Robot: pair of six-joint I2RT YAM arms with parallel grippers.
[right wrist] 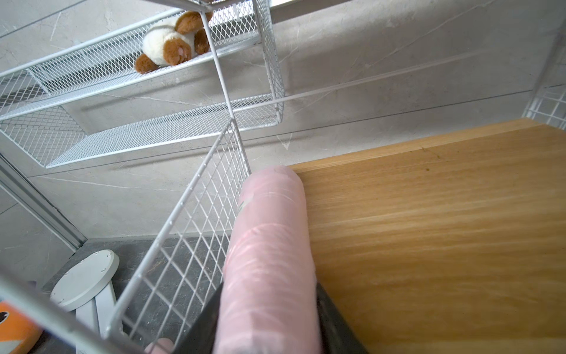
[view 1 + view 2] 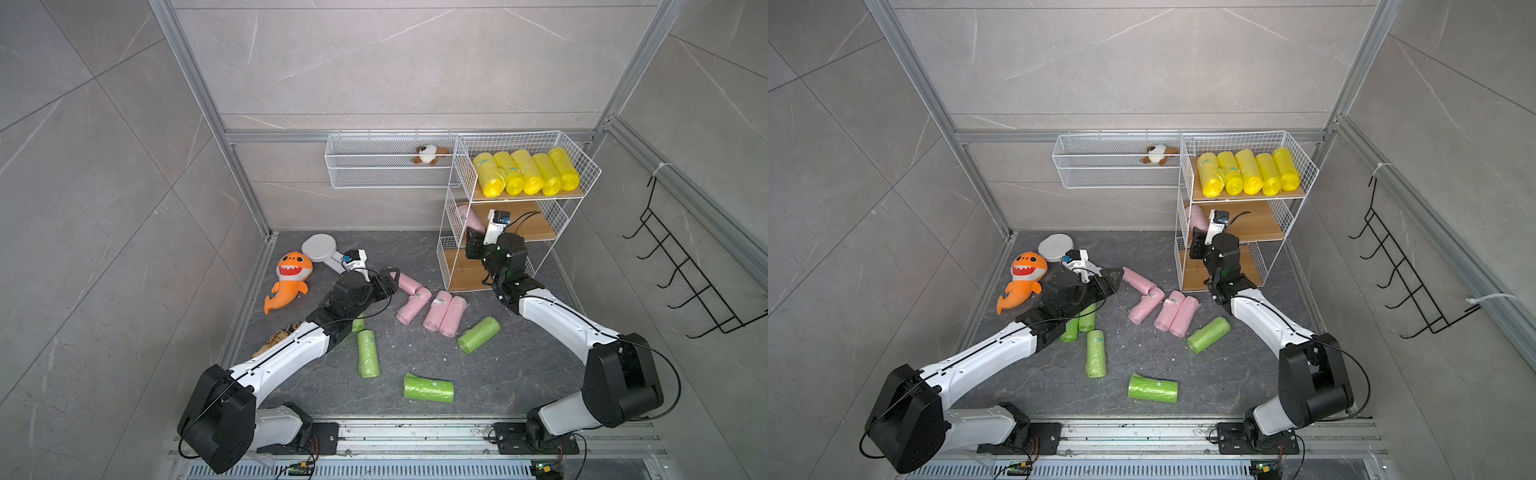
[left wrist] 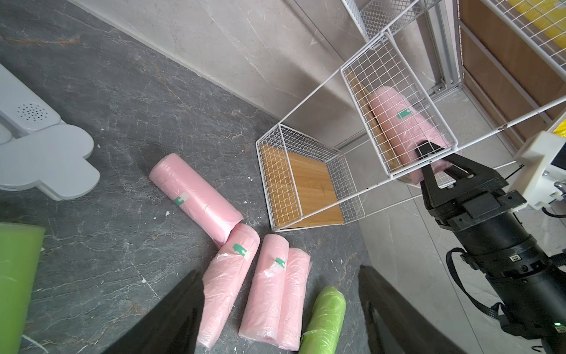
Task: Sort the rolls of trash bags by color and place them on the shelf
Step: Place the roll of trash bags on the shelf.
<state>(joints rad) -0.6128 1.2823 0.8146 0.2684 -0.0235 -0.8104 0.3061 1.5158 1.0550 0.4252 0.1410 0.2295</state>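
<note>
My right jaws reach into the shelf [image 2: 536, 224] at its middle tier and straddle the near end of a pink roll [image 1: 269, 245]. That roll lies flat on the tier's board, lengthwise, against the mesh side wall. A pad sits at each flank of it, but I cannot tell whether they pinch it or merely stand beside it.

My left jaws hang wide apart with nothing between them, well above the four pink rolls [image 2: 437, 310] that lie on the counter [image 2: 415, 361] just in front of the shelf's foot. Five yellow rolls [image 2: 525, 172] fill the shelf's top tier in a row, and its bottom tier is bare. Five green rolls [image 2: 1208, 334] lie scattered farther out from the shelf.

I judge these rolls light and soft: thin film that will dent under the pads, with a glossy wrap that may slide. I would take the next pink one across the middle of its barrel, jaws square to its length. At an end the ragged film would likely squash or peel. Two of the pink rolls lie flush together by the shelf's foot and leave no gap for a pad. The one lying apart, nearest my left jaws, looks the easier pick.
</note>
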